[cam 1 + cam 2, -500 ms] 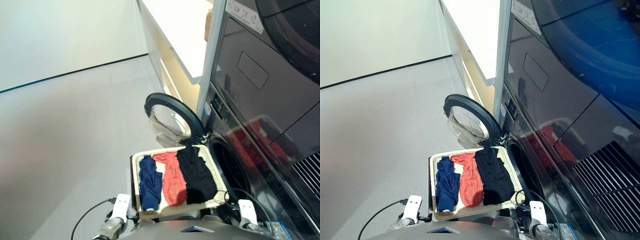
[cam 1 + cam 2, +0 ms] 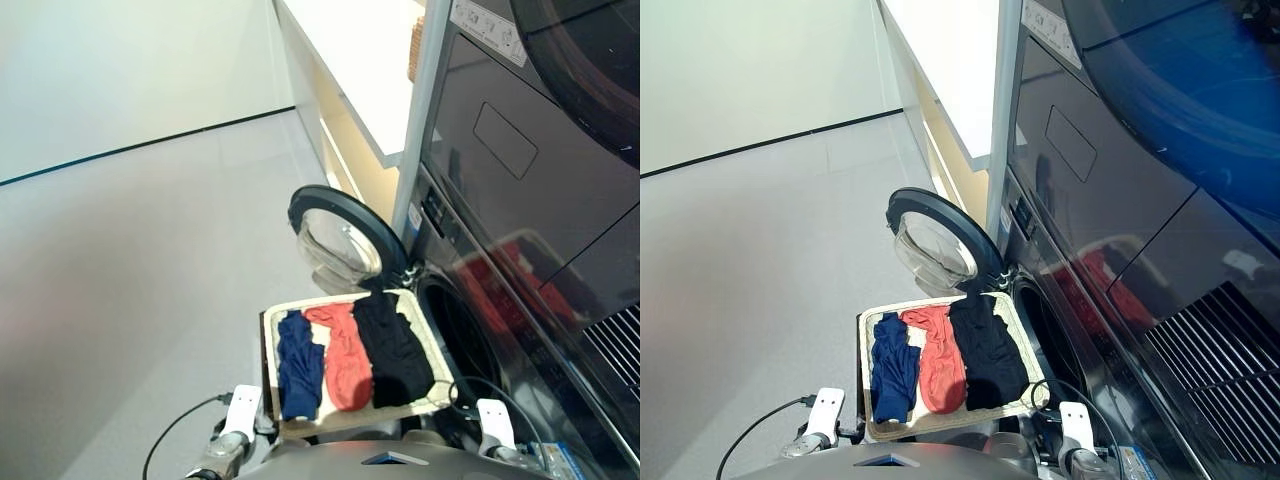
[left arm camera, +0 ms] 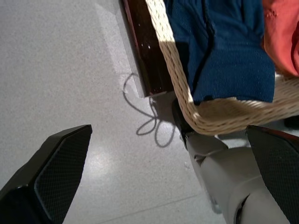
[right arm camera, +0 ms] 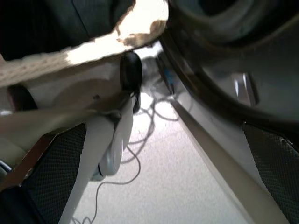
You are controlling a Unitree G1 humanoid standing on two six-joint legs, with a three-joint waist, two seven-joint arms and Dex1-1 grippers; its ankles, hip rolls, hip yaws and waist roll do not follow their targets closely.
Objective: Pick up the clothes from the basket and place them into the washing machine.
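The cream wicker basket point(image 2: 268, 335) sits low in front of the washing machine point(image 2: 470, 340), whose round glass door point(image 2: 340, 240) stands swung open. Three clothes lie side by side in it: navy blue point(image 2: 298, 368), red-orange point(image 2: 346, 362) and black point(image 2: 392, 350). My left arm point(image 2: 238, 425) and right arm point(image 2: 492, 425) hang below the basket's near edge. In the left wrist view, my left gripper point(image 3: 168, 133) is open and empty over the floor, beside the basket's corner point(image 3: 219, 122) where the navy garment point(image 3: 219, 46) lies. My right gripper point(image 4: 163, 130) is open and empty, between the basket's underside point(image 4: 107, 46) and the porthole rim point(image 4: 224, 70).
A second dark appliance point(image 2: 540, 130) is stacked above the machine. A white counter point(image 2: 360, 60) runs along the back beside it. Pale grey floor point(image 2: 130, 260) spreads to the left. Thin black cables point(image 2: 175, 432) loop near my left arm and on the floor point(image 4: 117, 172).
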